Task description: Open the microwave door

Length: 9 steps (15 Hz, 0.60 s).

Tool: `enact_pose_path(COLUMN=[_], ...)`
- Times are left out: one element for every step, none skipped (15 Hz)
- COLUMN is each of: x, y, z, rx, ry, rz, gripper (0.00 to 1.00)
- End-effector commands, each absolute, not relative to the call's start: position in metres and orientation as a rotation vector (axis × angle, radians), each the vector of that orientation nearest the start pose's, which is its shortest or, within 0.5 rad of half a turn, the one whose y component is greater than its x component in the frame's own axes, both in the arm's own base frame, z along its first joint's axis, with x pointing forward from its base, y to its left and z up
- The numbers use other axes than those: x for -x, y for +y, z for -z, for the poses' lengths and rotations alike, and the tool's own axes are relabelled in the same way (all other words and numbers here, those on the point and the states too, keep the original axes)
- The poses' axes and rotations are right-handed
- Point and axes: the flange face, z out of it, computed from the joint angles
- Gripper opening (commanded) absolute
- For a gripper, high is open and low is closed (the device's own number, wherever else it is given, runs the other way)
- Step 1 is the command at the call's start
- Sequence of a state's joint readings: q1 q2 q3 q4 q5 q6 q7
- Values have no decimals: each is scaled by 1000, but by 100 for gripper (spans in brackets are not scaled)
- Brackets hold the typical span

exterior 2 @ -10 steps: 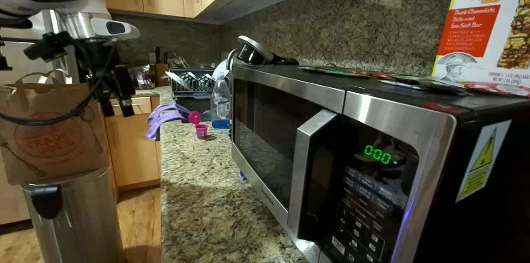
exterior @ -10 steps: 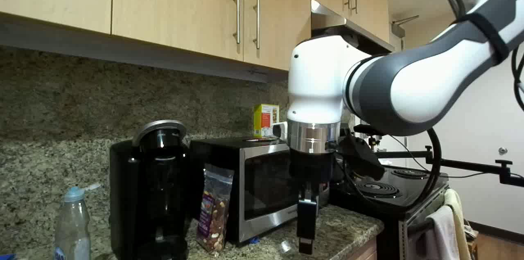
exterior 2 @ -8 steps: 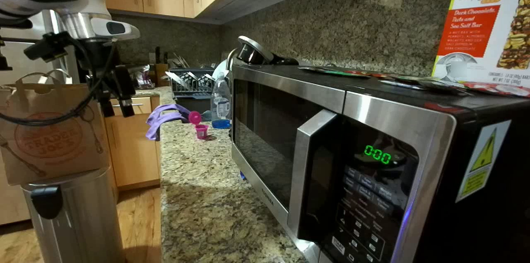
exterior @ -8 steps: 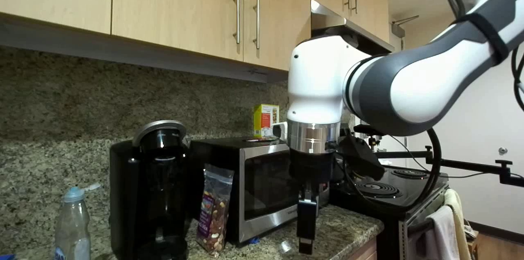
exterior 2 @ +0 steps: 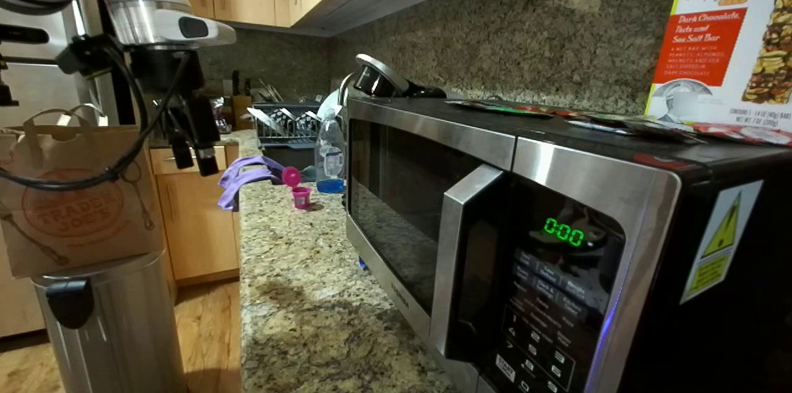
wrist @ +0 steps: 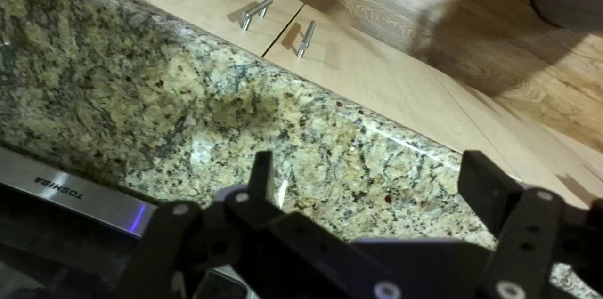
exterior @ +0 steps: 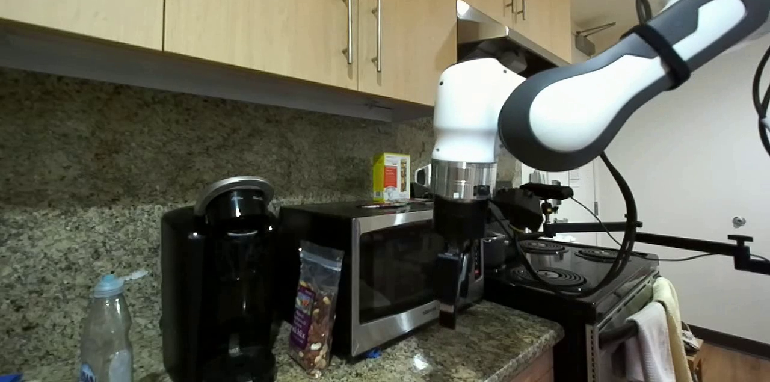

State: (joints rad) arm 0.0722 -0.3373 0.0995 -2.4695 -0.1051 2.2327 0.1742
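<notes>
The stainless-steel microwave [exterior: 319, 212] stands on the granite counter and also shows in an exterior view [exterior 2: 594, 161]. Its door [exterior: 391, 274] is closed; the dark glass and silver frame also show in an exterior view [exterior 2: 396, 189]. The upright silver handle [exterior 2: 451, 257] sticks out beside the keypad, with nothing touching it. My gripper [exterior: 448, 316] points down in front of the door, apart from it, and also shows in an exterior view [exterior 2: 195, 161]. In the wrist view my gripper [wrist: 367, 160] is open and empty over the counter. The door's Toshiba strip [wrist: 94, 197] lies at lower left there.
A black coffee maker [exterior: 219, 292] and a nut bag [exterior: 314, 310] stand beside the microwave. A stove [exterior: 577, 292] adjoins the counter. The counter's front edge [wrist: 339, 101] runs below the gripper. A yellow box [exterior: 391, 176] and packets [exterior 2: 619, 124] lie on top.
My gripper has moved up and along the microwave front, away from the coffee maker and towards the handle side. The door has not moved.
</notes>
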Motion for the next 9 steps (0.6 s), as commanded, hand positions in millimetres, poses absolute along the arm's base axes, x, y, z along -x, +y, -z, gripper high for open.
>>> enact_pose_path(x=[-428,-426,-425,-424,-425,-421,-421,-421,-421], y=[29,16,4,-9,-19,-31,-43,-53,-65], z=[-444,-450,-455,-461,-461,-466,-469,-472,-475], rx=[3213,3203,3192,3184,3178,3174,3171,3172,3163], ry=[28,117,155,210,268,305,367,420,471], rz=[216,231,248,260,277,293,307,316,332], gripper=[100,100,100,100,100,100,100,100,100])
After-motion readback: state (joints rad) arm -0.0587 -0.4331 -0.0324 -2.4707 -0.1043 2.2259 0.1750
